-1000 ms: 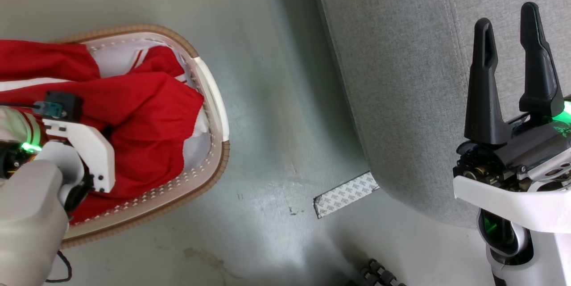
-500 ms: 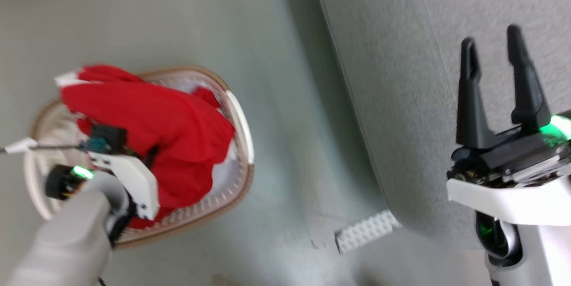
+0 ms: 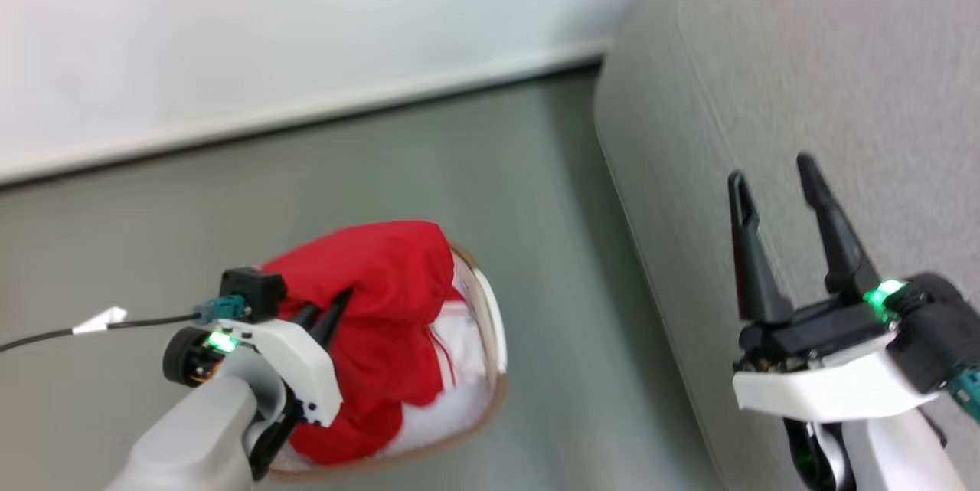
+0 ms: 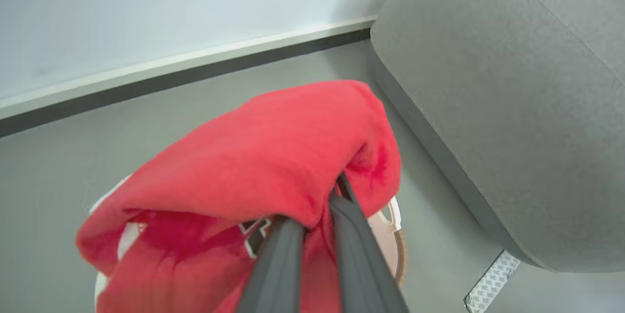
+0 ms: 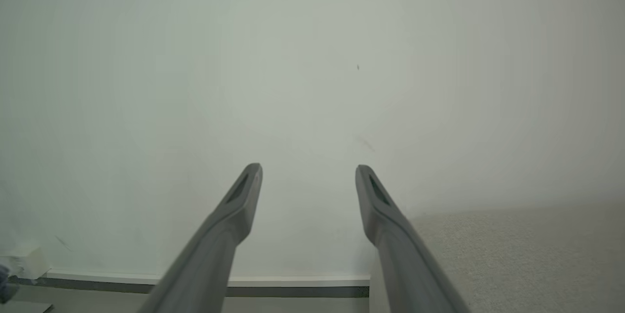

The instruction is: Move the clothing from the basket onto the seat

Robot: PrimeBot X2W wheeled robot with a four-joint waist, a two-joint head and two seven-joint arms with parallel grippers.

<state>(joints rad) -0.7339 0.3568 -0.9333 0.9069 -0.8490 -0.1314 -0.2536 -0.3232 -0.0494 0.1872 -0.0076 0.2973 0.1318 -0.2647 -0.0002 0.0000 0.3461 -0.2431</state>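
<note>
The clothing (image 3: 375, 284) is a bright red garment, bunched and draped over my left gripper (image 3: 337, 309), which is shut on a fold of it. It hangs above the basket (image 3: 492, 322), whose white side and brown rim show at the lower middle of the head view. In the left wrist view the clothing (image 4: 273, 156) covers the fingertips of the left gripper (image 4: 317, 205), with a bit of white lettering underneath. The grey seat (image 3: 804, 93) lies to the right. My right gripper (image 3: 773, 177) stands open over the seat's edge, holding nothing.
A white wall with a pale baseboard (image 3: 306, 112) runs behind the grey floor. A patterned tape strip (image 4: 490, 281) lies on the floor by the seat's corner. A black cable (image 3: 115, 322) trails from my left wrist. Bare floor separates the basket and the seat.
The head camera has tilted up, so the wall has come into view. My left gripper has lifted the red clothing up out of the basket. The right gripper stays open.
</note>
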